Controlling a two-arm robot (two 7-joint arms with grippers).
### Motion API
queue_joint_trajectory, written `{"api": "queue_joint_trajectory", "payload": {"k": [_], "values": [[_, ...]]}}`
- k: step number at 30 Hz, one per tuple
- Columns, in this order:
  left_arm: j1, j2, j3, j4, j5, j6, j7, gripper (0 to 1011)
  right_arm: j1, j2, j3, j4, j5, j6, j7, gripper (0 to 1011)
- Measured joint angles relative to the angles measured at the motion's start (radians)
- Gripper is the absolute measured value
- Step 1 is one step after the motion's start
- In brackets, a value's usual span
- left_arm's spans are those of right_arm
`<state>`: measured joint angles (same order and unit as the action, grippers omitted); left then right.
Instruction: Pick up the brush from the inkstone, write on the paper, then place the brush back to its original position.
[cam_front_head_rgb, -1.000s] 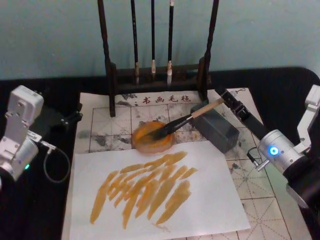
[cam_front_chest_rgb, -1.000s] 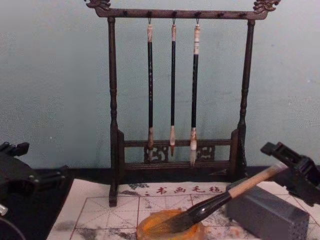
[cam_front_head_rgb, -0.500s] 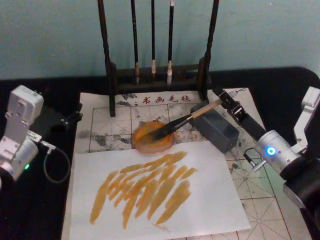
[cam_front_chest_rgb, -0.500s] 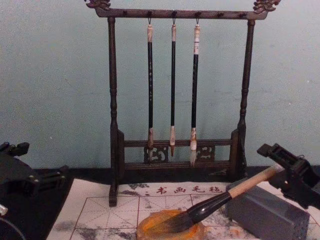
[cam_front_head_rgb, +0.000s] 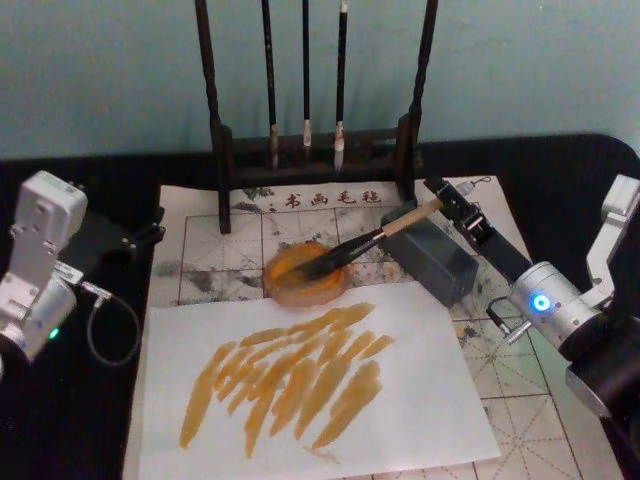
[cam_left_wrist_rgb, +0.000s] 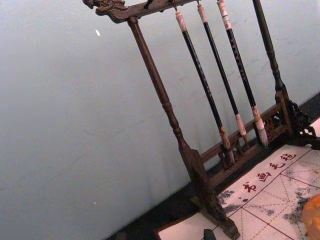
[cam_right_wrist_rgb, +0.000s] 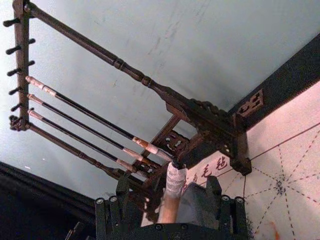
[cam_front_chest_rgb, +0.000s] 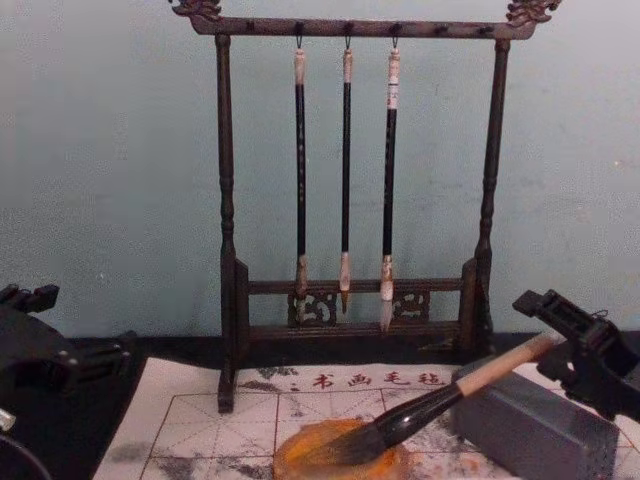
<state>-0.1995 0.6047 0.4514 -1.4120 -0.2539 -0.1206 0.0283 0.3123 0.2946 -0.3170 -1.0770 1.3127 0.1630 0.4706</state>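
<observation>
The brush (cam_front_head_rgb: 365, 240) is seen well right of the parked left gripper (cam_front_head_rgb: 152, 232), bristles in the inkstone (cam_front_head_rgb: 283, 290). Its handle end is now flanked by the right gripper's (cam_front_head_rgb: 441, 197) open fingers (cam_right_wrist_rgb: 122, 194), brought closer within the last second. Nothing is clamped, so pickup is judged next.

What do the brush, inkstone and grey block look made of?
The brush: matte pale tan handle, likely wood or bamboo; the lower section is glossy black, perhaps lacquer; the tip is dark hair. The inkstone: shallow round dish, orange-yellow rim; ceramic or plastic, can't tell. The grey block: matte, finely speckled faces, stone-like. The right gripper straddles the handle end, open.
</observation>
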Motion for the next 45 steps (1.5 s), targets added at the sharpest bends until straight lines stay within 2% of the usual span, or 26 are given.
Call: {"api": "queue_joint_trajectory", "payload": {"k": [40, 45], "values": [[0.000, 0.000, 0.000, 0.000, 0.000, 0.000, 0.000, 1001, -0.001, -0.002, 0.005, 0.000, -0.003, -0.001, 0.001, 1002], [0.000, 0.000, 0.000, 0.000, 0.000, 0.000, 0.000, 1001, -0.001, -0.002, 0.005, 0.000, -0.003, -0.001, 0.001, 920]]}}
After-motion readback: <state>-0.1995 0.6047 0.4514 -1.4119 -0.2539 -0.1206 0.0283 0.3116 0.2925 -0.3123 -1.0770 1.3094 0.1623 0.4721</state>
